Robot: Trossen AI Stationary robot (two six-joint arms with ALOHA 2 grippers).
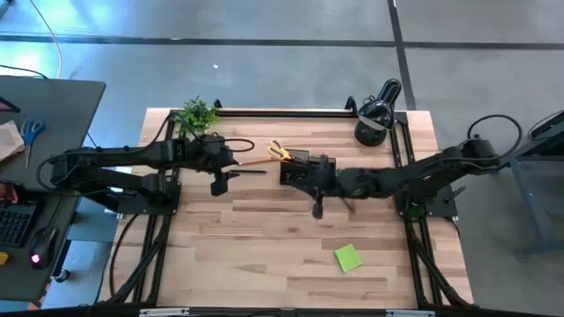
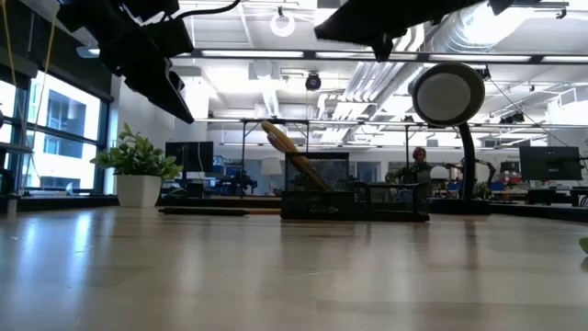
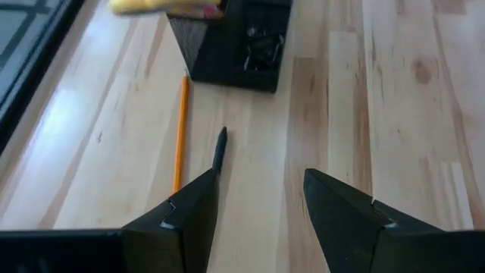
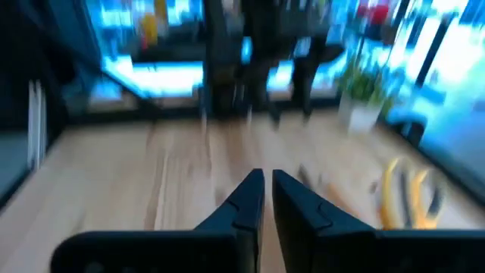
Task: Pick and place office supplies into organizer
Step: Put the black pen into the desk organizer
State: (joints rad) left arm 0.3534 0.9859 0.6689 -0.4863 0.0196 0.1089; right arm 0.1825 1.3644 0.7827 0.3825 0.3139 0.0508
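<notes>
Left end effector (image 3: 258,220) hangs over the desk (image 1: 264,255) with fingers spread and empty, aimed at the black pen (image 3: 220,149) and orange pencil (image 3: 180,133) lying loose beside the organizer (image 1: 295,167); probably lining up a pick of 1 of them.

Right end effector (image 4: 263,199), fingers nearly together, holds nothing, above the organizer.

Yellow-handled scissors (image 1: 278,150) already stand in the taller section. Sticky-note pad (image 1: 348,258) lies well apart, near the front edge.

Left wrist view alone shows binder clips (image 3: 261,45) inside a low compartment. Low view shows the scissor handles leaning out, and just an edge of the sticky-note pad.
</notes>
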